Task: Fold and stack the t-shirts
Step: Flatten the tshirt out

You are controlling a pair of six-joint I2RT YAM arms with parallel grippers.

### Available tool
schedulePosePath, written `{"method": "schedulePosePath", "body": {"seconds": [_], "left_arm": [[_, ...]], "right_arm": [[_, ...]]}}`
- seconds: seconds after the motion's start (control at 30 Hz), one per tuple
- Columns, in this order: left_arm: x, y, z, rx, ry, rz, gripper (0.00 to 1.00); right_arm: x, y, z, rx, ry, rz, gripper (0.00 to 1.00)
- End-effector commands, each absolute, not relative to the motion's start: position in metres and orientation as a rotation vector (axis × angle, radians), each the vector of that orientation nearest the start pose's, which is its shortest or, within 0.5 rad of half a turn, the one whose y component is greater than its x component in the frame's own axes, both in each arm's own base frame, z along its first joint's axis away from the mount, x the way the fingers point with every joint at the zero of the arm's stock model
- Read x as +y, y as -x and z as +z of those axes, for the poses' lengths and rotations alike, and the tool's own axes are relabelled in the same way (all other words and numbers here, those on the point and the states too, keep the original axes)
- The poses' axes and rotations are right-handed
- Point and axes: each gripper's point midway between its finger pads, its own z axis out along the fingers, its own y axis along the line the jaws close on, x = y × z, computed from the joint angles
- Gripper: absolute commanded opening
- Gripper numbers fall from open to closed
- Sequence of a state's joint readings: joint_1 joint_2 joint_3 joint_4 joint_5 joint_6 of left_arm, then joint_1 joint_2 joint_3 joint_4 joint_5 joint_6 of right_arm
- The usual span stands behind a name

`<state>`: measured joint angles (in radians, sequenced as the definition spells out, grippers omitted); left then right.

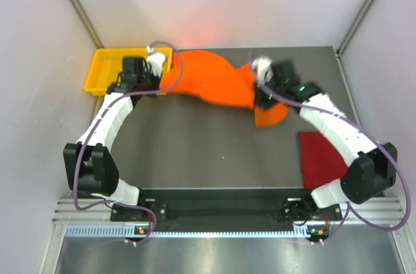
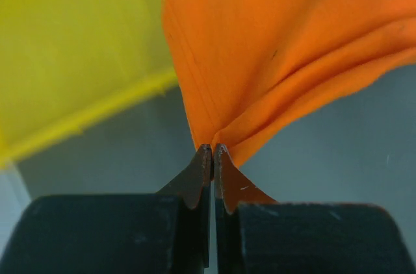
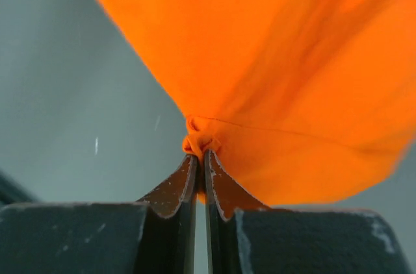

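The orange t-shirt (image 1: pixel 214 82) is held at twelve o'clock above the table (image 1: pixel 195 150), its edges pinched in the closed left gripper (image 2: pixel 212 150) and closed right gripper (image 3: pixel 200 156). The dark red t-shirt (image 1: pixel 320 157) is laid at four o'clock.

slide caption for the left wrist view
Left pincer shut on an edge of the orange t-shirt, yellow tray alongside.

Light: bright, even, from above.
Glow: faint reddish tint on the wall (image 1: pixel 201 27) just behind the orange t-shirt (image 1: pixel 214 82).
Focus: wrist views soft across the orange t-shirt, sharpest at its pinched edge.
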<state>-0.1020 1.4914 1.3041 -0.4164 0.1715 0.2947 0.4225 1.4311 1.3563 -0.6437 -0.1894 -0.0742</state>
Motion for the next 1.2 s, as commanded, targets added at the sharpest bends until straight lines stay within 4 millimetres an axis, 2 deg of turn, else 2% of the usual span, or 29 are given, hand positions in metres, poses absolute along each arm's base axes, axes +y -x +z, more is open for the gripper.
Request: {"method": "schedulePosePath", "body": {"seconds": [0.0,0.03,0.07,0.1,0.13,0.17,0.2,0.23,0.27,0.33,0.37,0.43,0.47,0.5,0.53,0.6,0.63,0.77,0.83,0.93,1.03,1.07,1.1,1.13,1.17], "left_arm": [[-0.049,-0.386,0.206,2.145,-0.589,-0.029,0.00],[-0.042,-0.373,0.189,2.219,-0.590,-0.016,0.00],[-0.039,-0.366,0.179,2.254,-0.599,-0.009,0.00],[-0.036,-0.354,0.160,2.306,-0.615,-0.010,0.00],[-0.036,-0.346,0.153,2.323,-0.647,-0.013,0.00],[-0.035,-0.339,0.148,2.340,-0.658,-0.017,0.00],[-0.035,-0.331,0.141,2.362,-0.668,-0.023,0.00],[-0.034,-0.327,0.138,2.375,-0.675,-0.018,0.00],[-0.032,-0.320,0.131,2.400,-0.676,-0.019,0.00],[-0.030,-0.314,0.129,2.406,-0.685,-0.006,0.00],[-0.029,-0.309,0.124,2.420,-0.690,-0.011,0.00],[-0.030,-0.302,0.121,2.425,-0.701,-0.018,0.00],[-0.030,-0.297,0.117,2.435,-0.704,-0.029,0.00],[-0.031,-0.293,0.115,2.445,-0.707,-0.038,0.00],[-0.031,-0.290,0.113,2.451,-0.706,-0.040,0.00],[-0.031,-0.284,0.109,2.464,-0.712,-0.049,0.00],[-0.031,-0.282,0.109,2.461,-0.715,-0.052,0.00],[-0.034,-0.278,0.104,2.466,-0.717,-0.073,0.00],[-0.034,-0.277,0.102,2.472,-0.719,-0.081,0.00],[-0.034,-0.276,0.102,2.468,-0.725,-0.081,0.00],[-0.036,-0.276,0.107,2.463,-0.722,-0.088,0.00],[-0.036,-0.276,0.110,2.463,-0.717,-0.092,0.00],[-0.037,-0.276,0.112,2.463,-0.713,-0.099,0.00],[-0.037,-0.275,0.115,2.466,-0.704,-0.104,0.00],[-0.039,-0.278,0.124,2.446,-0.701,-0.107,0.00]], "right_arm": [[0.198,-0.289,0.155,2.344,0.740,0.387,0.05],[0.207,-0.265,0.127,2.414,0.737,0.420,0.07],[0.214,-0.257,0.117,2.433,0.732,0.438,0.17],[0.226,-0.255,0.113,2.415,0.728,0.471,0.22],[0.239,-0.237,0.104,2.436,0.756,0.520,0.30],[0.246,-0.231,0.103,2.435,0.765,0.549,0.49],[0.251,-0.228,0.105,2.439,0.743,0.574,0.55],[0.249,-0.227,0.106,2.443,0.713,0.562,0.59],[0.245,-0.229,0.117,2.413,0.672,0.555,0.70],[0.218,-0.243,0.118,2.419,0.484,0.465,0.75],[0.207,-0.246,0.126,2.402,0.402,0.458,0.74],[0.164,-0.250,0.111,2.451,0.150,0.318,0.70],[0.152,-0.249,0.112,2.437,0.073,0.288,0.66],[0.137,-0.240,0.096,2.474,-0.012,0.229,0.66],[0.121,-0.240,0.091,2.466,-0.078,0.156,0.66],[0.109,-0.233,0.083,2.463,-0.167,0.122,0.65],[0.101,-0.227,0.070,2.479,-0.199,0.093,0.65],[0.101,-0.225,0.047,2.480,-0.276,0.142,0.63],[0.092,-0.219,0.030,2.510,-0.329,0.107,0.61],[0.099,-0.215,0.015,2.549,-0.332,0.148,0.54],[0.113,-0.220,0.011,2.555,-0.323,0.231,0.29],[0.116,-0.222,0.013,2.546,-0.320,0.258,0.11],[0.119,-0.224,0.017,2.539,-0.318,0.275,0.01],[0.118,-0.226,0.023,2.527,-0.326,0.282,0.00],[0.116,-0.226,0.036,2.495,-0.330,0.295,0.00]]}}
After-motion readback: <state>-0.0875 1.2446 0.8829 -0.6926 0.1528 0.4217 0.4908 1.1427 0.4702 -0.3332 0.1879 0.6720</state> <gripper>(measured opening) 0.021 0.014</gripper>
